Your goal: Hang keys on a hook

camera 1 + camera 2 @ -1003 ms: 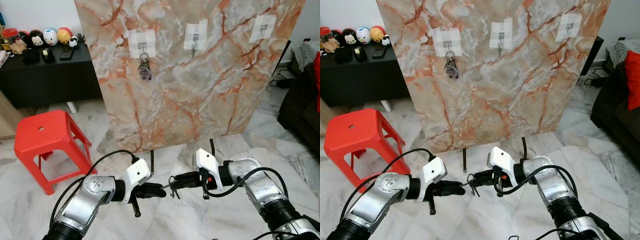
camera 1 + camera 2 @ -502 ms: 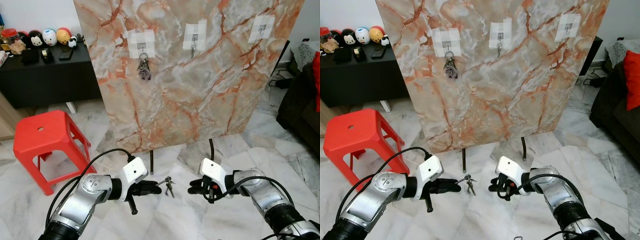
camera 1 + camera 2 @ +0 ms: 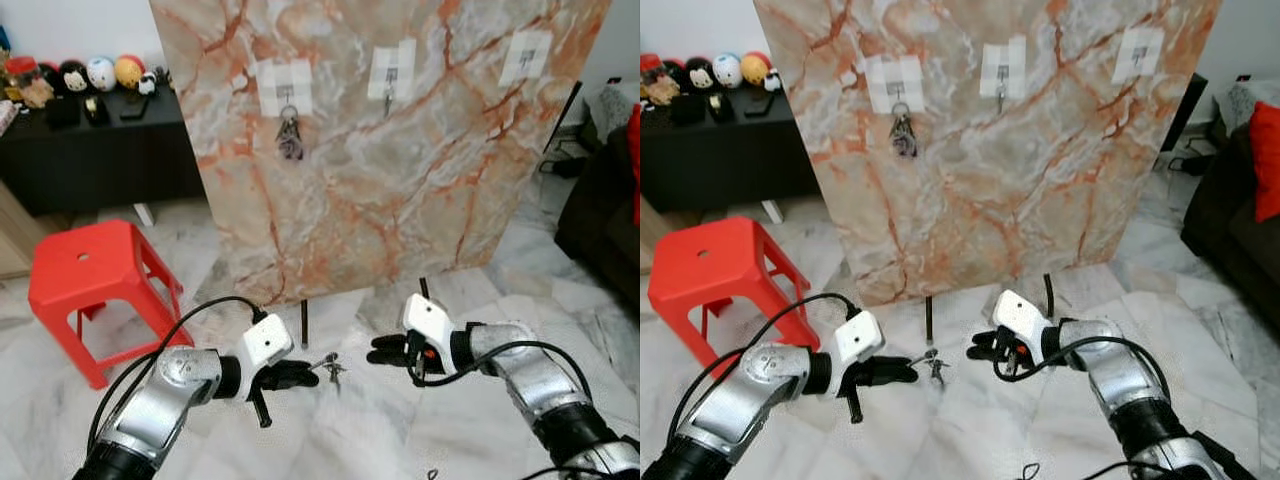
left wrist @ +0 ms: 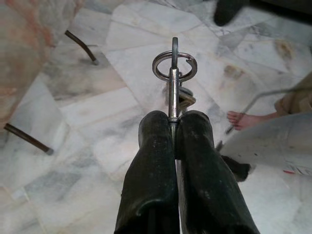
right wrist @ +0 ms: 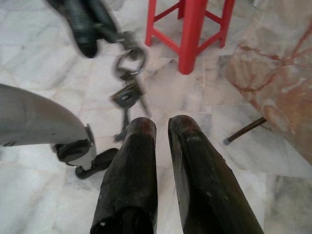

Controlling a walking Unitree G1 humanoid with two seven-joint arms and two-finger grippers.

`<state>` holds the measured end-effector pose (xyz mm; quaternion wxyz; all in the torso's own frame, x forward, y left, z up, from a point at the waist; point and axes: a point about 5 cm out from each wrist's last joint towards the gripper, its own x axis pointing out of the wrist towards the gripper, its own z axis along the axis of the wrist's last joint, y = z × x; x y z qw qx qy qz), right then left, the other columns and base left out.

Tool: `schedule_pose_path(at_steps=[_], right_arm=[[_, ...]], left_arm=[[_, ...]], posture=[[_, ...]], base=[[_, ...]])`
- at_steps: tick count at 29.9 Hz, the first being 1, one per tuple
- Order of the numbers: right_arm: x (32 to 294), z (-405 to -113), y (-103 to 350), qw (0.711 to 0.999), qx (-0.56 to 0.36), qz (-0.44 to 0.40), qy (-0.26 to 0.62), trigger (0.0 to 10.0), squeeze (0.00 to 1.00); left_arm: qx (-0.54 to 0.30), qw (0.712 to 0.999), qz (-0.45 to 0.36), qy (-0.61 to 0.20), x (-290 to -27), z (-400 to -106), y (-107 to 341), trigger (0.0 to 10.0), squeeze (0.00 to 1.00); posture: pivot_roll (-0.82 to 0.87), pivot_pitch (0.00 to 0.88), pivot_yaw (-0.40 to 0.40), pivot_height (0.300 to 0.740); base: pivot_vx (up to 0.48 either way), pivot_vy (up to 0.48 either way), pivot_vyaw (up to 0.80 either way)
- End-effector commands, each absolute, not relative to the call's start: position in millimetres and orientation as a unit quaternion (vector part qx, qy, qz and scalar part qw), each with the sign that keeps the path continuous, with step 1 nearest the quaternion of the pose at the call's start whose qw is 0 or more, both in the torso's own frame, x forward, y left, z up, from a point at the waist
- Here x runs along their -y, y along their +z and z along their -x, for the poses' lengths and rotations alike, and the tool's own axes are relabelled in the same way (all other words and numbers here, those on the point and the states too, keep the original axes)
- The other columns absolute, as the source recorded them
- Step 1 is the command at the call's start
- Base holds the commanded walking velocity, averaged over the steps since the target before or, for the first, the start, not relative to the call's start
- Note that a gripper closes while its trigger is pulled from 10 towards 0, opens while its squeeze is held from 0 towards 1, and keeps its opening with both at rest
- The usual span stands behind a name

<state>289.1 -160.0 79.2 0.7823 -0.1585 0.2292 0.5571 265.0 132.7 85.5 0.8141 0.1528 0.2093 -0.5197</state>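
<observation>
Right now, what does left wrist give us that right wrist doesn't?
Left wrist view: the left gripper shut on one key, the key ring sticking out past the fingertips, and a person's bare foot on the marble floor.

Right wrist view: the right gripper holding nothing, with a narrow gap between its fingers, the red stool, and the key bunch dangling off the ring.

Both: the keys held by the left gripper, the marble floor, and the marble board's edge with its dark support legs.
</observation>
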Motion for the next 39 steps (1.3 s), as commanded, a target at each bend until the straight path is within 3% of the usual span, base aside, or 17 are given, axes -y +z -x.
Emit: schedule_pose_path(at_steps=[1, 13, 19, 25, 26, 27, 28, 33, 39], right_arm=[[159.1, -287.6, 88.4, 0.780, -0.213, 0.162, 0.565, 10.0, 0.00], [151.6, -282.1, 90.1, 0.815, -0.194, 0.150, 0.525, 10.0, 0.00], [152.4, -296.4, 77.7, 0.879, -0.192, 0.134, 0.416, 10.0, 0.00], [153.6, -298.2, 73.4, 0.905, -0.181, 0.111, 0.369, 10.0, 0.00], [153.7, -297.6, 72.5, 0.906, -0.182, 0.110, 0.367, 10.0, 0.00], [153.5, -297.4, 71.8, 0.906, -0.182, 0.111, 0.365, 10.0, 0.00], [153.8, -297.0, 70.4, 0.908, -0.182, 0.109, 0.361, 10.0, 0.00], [155.9, -298.6, 61.3, 0.924, -0.189, 0.083, 0.323, 10.0, 0.00], [157.3, -295.5, 53.2, 0.923, -0.205, 0.082, 0.315, 10.0, 0.00]], left_arm=[[-0.207, 0.823, -0.162, -0.503, -135.2, -271.8, 89.8, 0.0, 0.00], [-0.220, 0.853, -0.155, -0.447, -135.0, -285.5, 88.3, 0.0, 0.00], [-0.212, 0.880, -0.139, -0.402, -130.5, -298.0, 91.7, 0.0, 0.00], [-0.184, 0.903, -0.125, -0.368, -130.9, -306.9, 98.6, 0.0, 0.00], [-0.182, 0.905, -0.122, -0.366, -130.9, -307.2, 99.6, 0.7, 0.00], [-0.181, 0.905, -0.121, -0.365, -131.0, -307.3, 100.0, 0.7, 0.00], [-0.180, 0.908, -0.124, -0.357, -132.5, -308.5, 100.4, 10.0, 0.00], [-0.192, 0.924, -0.133, -0.303, -147.7, -310.4, 94.4, 10.0, 0.00], [-0.210, 0.932, -0.131, -0.264, -161.5, -303.2, 84.4, 10.0, 0.00]], posture=[[-0.06, 0.050, -0.040, 0.740], [-0.07, 0.050, -0.045, 0.740], [-0.07, 0.044, -0.041, 0.740], [-0.07, 0.041, -0.033, 0.740], [-0.07, 0.039, -0.030, 0.740], [-0.07, 0.039, -0.030, 0.740], [-0.07, 0.038, -0.024, 0.740], [-0.07, 0.035, -0.014, 0.740], [-0.06, 0.030, -0.011, 0.740]], base=[[0.000, 0.000, 0.00], [0.000, 0.000, 0.00], [0.000, 0.000, 0.00], [0.000, 0.000, 0.00], [0.000, 0.000, 0.00], [0.000, 0.000, 0.00], [0.000, 0.000, 0.00], [0.000, 0.000, 0.00], [0.000, 0.000, 0.00]])
